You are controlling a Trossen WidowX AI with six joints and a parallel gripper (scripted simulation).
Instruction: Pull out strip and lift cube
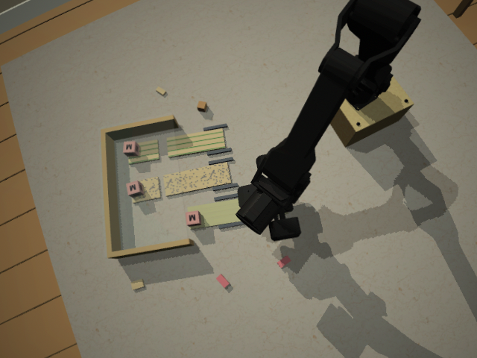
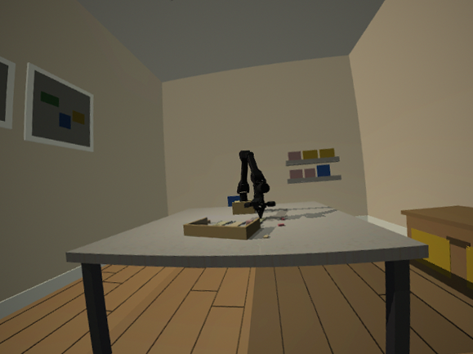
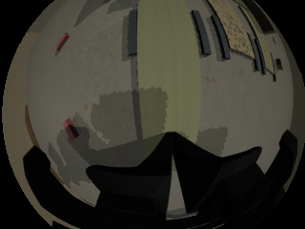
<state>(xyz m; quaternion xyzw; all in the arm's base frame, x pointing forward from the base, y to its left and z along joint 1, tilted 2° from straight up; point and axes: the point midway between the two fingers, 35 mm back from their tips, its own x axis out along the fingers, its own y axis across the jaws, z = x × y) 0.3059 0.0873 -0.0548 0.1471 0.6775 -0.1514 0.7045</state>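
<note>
A plain green strip in one piece lies between grey rails at the open side of the wooden tray. A pink cube marked M sits on its far end. The striped strip and the speckled strip are each split in two; their short pieces carry pink M cubes. My gripper is shut, its tips down on the near end of the plain green strip. In the overhead view the wrist hides the fingertips.
Grey rails flank each strip. Small loose blocks lie on the table: tan, orange, two red, tan. The arm's wooden base block stands at the back right.
</note>
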